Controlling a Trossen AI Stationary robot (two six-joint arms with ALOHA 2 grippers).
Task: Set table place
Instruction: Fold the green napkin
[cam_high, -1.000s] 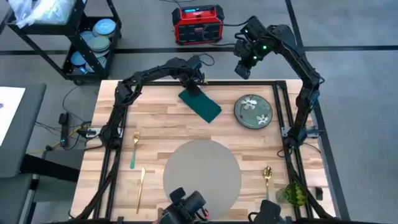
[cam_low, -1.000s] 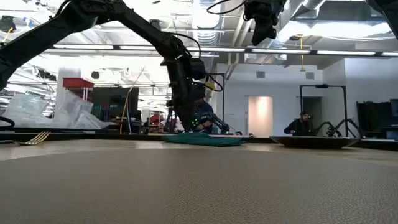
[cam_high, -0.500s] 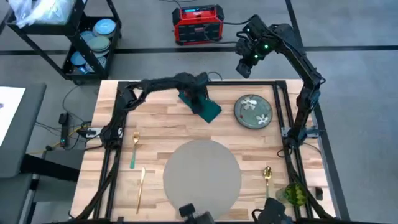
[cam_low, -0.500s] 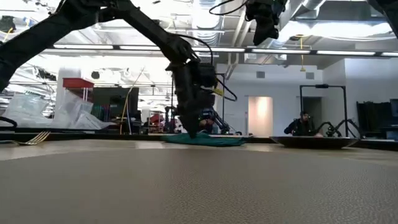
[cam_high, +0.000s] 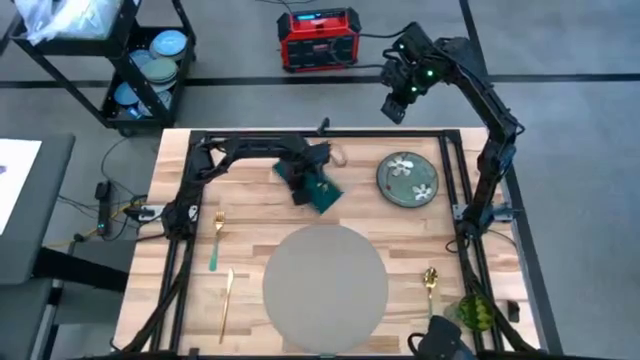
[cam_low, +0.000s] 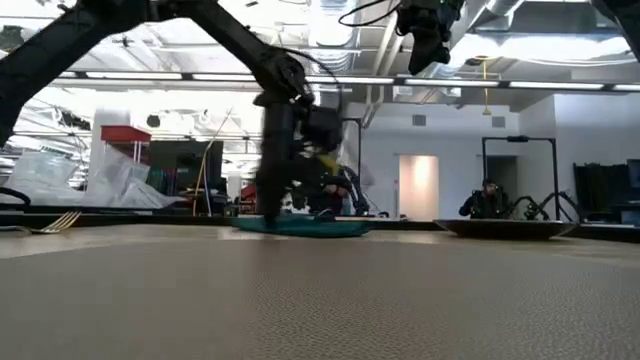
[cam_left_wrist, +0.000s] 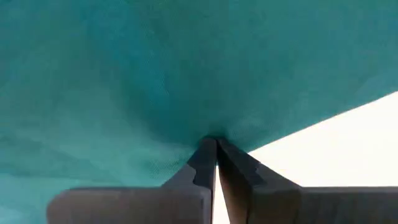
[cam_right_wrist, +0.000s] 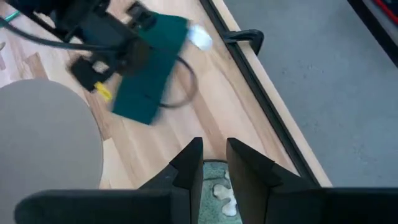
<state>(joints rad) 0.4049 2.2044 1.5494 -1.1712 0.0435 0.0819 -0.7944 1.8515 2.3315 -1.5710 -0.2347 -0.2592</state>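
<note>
Left gripper (cam_left_wrist: 216, 144) pinched shut on napkin (cam_high: 318, 189), low at far middle of table (cam_high: 250, 225). Right gripper (cam_right_wrist: 213, 163) raised past far right edge, fingers slightly apart, holding nothing. Plate (cam_high: 407, 179) right of napkin. Placemat (cam_high: 325, 278) near centre, bare.

Napkin (cam_high: 318, 190) behind placemat (cam_high: 325, 277) — plate (cam_high: 407, 179) right.

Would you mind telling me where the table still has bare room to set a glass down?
The placemat is bare, and so is the wood between it and the fork and knife. The far middle is crowded: the left gripper pinches the napkin beside the plate. A spoon lies right of the placemat.
</note>
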